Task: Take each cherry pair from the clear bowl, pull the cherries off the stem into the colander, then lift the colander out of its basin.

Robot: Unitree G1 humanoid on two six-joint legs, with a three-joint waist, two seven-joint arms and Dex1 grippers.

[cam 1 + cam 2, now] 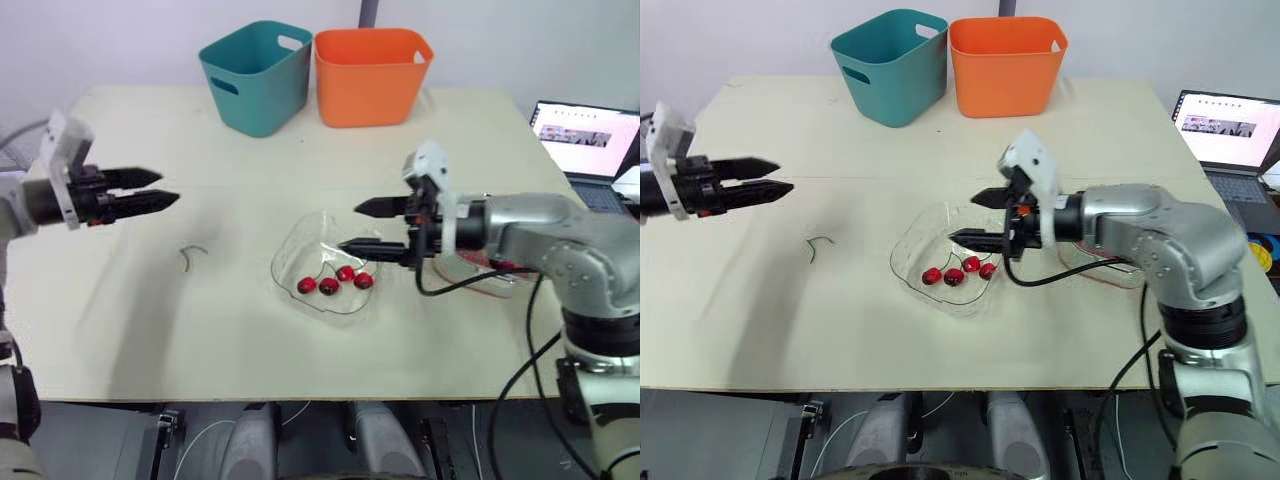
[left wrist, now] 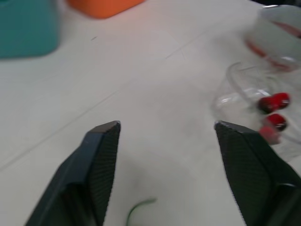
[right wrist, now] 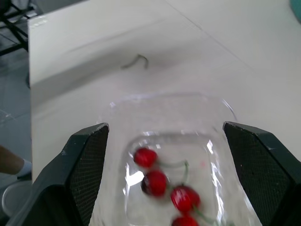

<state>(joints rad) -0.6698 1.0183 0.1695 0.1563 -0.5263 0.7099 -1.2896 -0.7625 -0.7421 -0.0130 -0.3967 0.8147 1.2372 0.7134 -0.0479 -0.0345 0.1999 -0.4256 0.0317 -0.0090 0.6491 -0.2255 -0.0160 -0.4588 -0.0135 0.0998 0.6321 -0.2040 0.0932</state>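
Observation:
A clear bowl (image 1: 300, 245) sits mid-table and holds several red cherries (image 1: 335, 282) joined by green stems. My right gripper (image 1: 352, 227) hovers open just above the bowl's right side, nothing between its fingers; in the right wrist view the cherries (image 3: 155, 181) lie below its fingers. My left gripper (image 1: 168, 188) is open and empty, held above the table far to the left of the bowl. A bare green stem (image 1: 192, 255) lies on the table between the left gripper and the bowl. The red colander in its clear basin (image 1: 495, 272) stands right of the bowl, partly hidden by my right arm.
A teal bin (image 1: 258, 75) and an orange bin (image 1: 370, 75) stand side by side at the table's far edge. An open laptop (image 1: 585, 140) sits off the table's right side. A cable hangs from my right forearm near the basin.

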